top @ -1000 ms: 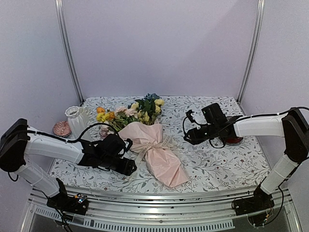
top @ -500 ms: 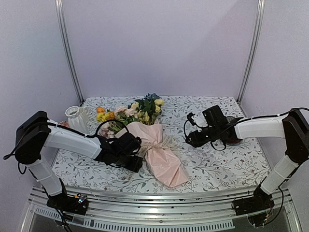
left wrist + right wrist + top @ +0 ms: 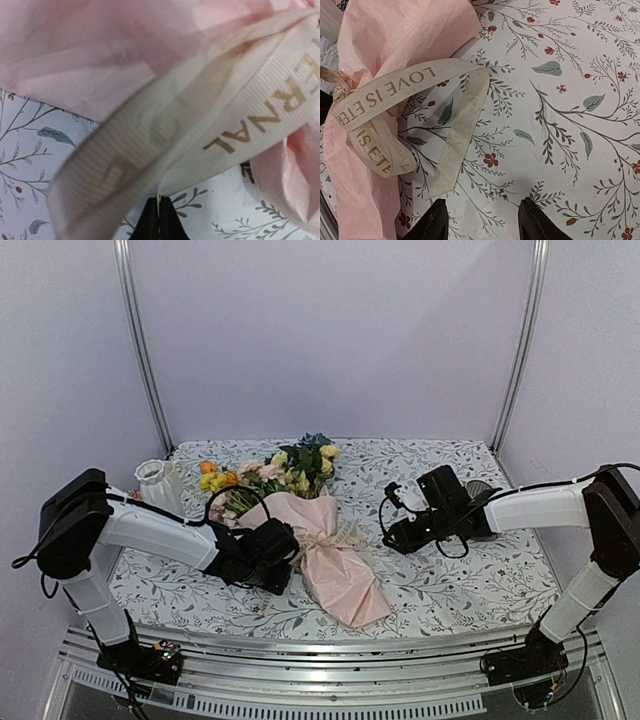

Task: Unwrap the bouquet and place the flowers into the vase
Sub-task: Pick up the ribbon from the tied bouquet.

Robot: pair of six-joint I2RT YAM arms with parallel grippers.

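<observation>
Two arms work over a tablecloth (image 3: 450, 580) printed with leafy sprigs. It is bounded at the back and sides by plain pale walls with slanted metal uprights (image 3: 140, 340) in the back corners, and at the near edge by an aluminium rail (image 3: 330, 645).

**Open room.** Uncovered cloth lies to the right of the bouquet (image 3: 325, 550), between its wrap and the right arm, and along the front right of the table.

**Bouquet.** It lies on its side at the table's centre. The flowers (image 3: 290, 468) point toward the back wall and the narrow tail of the pink wrapping paper (image 3: 380, 30) points toward the near rail.

**Left gripper** (image 3: 159, 220). It is pressed in at the wrap's left flank. In its wrist view the two black tips are closed together, with the lower edge of the cream ribbon (image 3: 240, 125) running down into the seam between them, so it appears pinched there. The ribbon fills that view, blurred and close, with gold letters showing.

**Right gripper** (image 3: 482, 222). It hangs just right of the bow, its fingers (image 3: 436, 222) parted about halfway. Only printed cloth lies between them, and it grips nothing. A ribbon loop and one loose tail lie on the cloth just ahead of the fingers.

**Surroundings.** The vase (image 3: 153, 483), white and ridged, stands upright near the back left corner, apart from the flower heads. The left arm's forearm stretches across the cloth between the vase and the wrap.
</observation>
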